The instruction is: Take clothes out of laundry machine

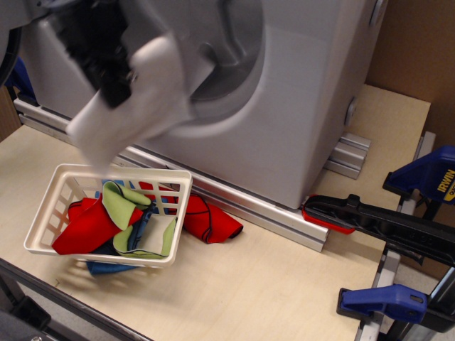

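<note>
My black gripper (117,89) is blurred by motion in front of the left part of the grey laundry machine (306,106). It is shut on the light grey cloth (135,106). The cloth hangs from it outside the round opening (227,57), and its lower edge dangles just above the far rim of the white basket (43,227). The upper end of the cloth still trails toward the opening.
The white basket holds red (89,224), green (124,206) and blue cloths; another red cloth (206,220) lies beside it against the aluminium rail (270,213). Black and blue clamps (398,227) lie at the right on the wooden table.
</note>
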{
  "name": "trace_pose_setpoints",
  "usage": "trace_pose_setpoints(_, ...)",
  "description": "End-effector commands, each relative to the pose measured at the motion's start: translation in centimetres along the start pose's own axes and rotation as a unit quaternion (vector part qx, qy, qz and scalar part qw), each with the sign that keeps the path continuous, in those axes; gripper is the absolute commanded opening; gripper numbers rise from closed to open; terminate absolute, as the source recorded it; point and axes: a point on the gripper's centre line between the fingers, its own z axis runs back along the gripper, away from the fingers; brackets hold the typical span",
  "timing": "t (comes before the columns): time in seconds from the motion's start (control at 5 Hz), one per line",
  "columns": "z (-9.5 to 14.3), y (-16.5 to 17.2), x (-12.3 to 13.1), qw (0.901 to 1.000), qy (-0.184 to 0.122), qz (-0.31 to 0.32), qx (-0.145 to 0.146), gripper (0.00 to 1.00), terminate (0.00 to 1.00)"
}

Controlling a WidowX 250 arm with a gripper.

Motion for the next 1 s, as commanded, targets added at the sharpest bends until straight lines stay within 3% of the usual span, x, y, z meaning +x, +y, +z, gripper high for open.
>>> trace_pose_setpoints(0.0, 2.7, -4.1, -5.8, 0.9993, 0.029, 0.001, 0.022, 0.00, 0.00)
trace_pose_setpoints(0.2, 1.3, -4.3, -7.3, 0.9985, 0.052, -0.002, 0.018, 0.00, 0.00)
trace_pose_setpoints(0.4, -0.9, -2.8, -7.3, 0.9978, 0.065, -0.006, 0.012, 0.00, 0.00)
trace_pose_setpoints(0.6, -2.7, -1.3, -6.5, 0.9964, 0.063, 0.010, 0.055, 0.00, 0.00)
trace_pose_setpoints(0.8, -4.1, 0.1, -5.6, 0.9966, 0.035, 0.010, 0.073, 0.00, 0.00)
